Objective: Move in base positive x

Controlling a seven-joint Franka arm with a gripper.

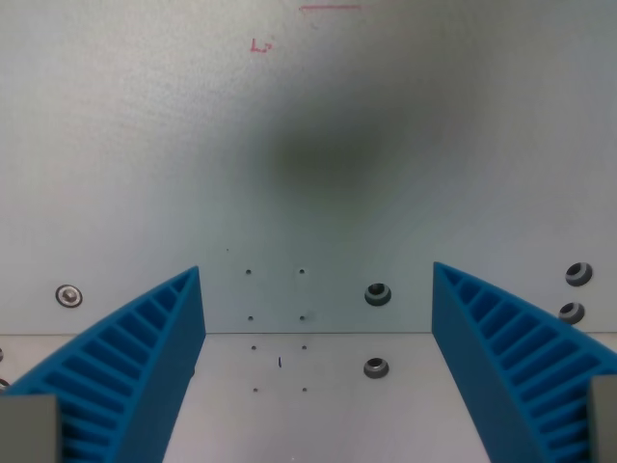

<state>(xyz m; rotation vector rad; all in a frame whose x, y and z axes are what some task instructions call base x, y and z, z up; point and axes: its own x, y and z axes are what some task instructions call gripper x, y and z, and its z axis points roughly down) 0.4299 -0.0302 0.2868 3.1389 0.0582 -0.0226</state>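
The gripper (318, 289), its 2 blue jaws spread wide and holding nothing, hangs over the bare grey counter (145, 145), so the base-x shift meets no obstacle.

Ribbed blue plastic fingers (145, 357) over a matt, pale grey table (145, 164).

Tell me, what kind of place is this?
Probably a robot lab workbench. A flat grey tabletop has screws and bolt holes, plus red pen marks. The end effector with blue ribbed fingers hangs open above it, holding nothing.
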